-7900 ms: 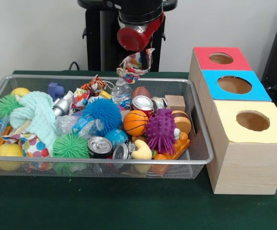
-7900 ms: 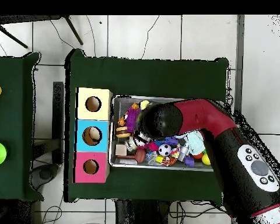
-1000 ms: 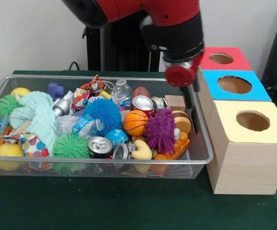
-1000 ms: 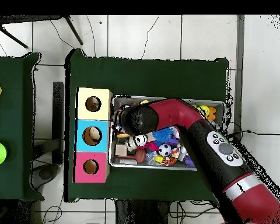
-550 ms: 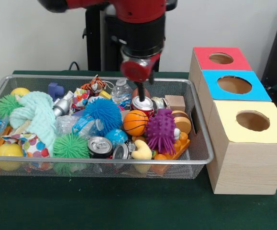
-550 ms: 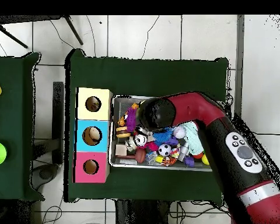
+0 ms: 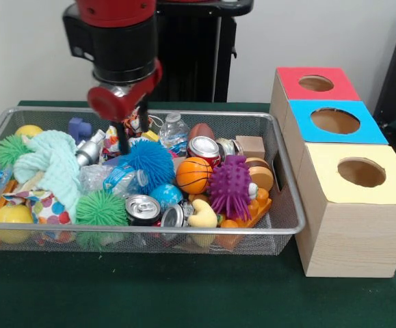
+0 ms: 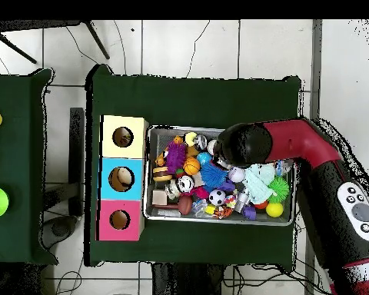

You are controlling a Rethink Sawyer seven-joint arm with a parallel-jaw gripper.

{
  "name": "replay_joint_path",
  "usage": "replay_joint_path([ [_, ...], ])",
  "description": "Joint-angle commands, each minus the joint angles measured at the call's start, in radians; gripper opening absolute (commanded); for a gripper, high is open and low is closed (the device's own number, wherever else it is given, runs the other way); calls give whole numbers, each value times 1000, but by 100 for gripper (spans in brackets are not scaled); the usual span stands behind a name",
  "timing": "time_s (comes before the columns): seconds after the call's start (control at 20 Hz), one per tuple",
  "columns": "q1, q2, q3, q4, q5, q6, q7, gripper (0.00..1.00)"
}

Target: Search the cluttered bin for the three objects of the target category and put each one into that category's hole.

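The wire mesh bin [image 7: 150, 229] sits on the green table and is full of toys. My gripper [image 7: 134, 128] hangs open and empty over the bin's left-middle. Its dark fingers [image 7: 124, 139] reach down just above a white cloth piece with colour prints [image 7: 111, 142], next to a blue spiky ball [image 7: 146, 160]. A second cloth piece with bright dots [image 7: 47, 206] lies at the front left, partly under a mint cloth [image 7: 50, 160]. The round hole [image 7: 361, 172] in the yellow-topped box shows something inside in the overhead view [image 8: 123, 137]. There my arm [image 8: 245, 144] hides the gripper.
The blue-topped box [image 7: 334, 121] and red-topped box [image 7: 316, 83] stand behind the yellow one, right of the bin. Drink cans [image 7: 143, 208], a purple spiky ball [image 7: 229, 186], green spiky balls [image 7: 100, 210] and a small basketball [image 7: 193, 175] crowd the bin.
My gripper has swung from the bin's right end beside the boxes to its left-middle. The cloth piece it held 7.9 s ago is gone from it.
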Motion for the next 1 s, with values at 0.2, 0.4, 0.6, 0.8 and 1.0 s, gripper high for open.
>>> replay_joint_path([
  [0.2,-34,50,-44,-21,-109,95,-365,100],
  [0.4,-45,37,-65,20,-121,85,-356,100],
  [0.6,-44,36,-85,27,-126,107,-357,100],
  [0.8,-50,40,-102,43,-140,119,-359,100],
  [1.0,-59,48,-111,64,-148,118,-354,100],
])
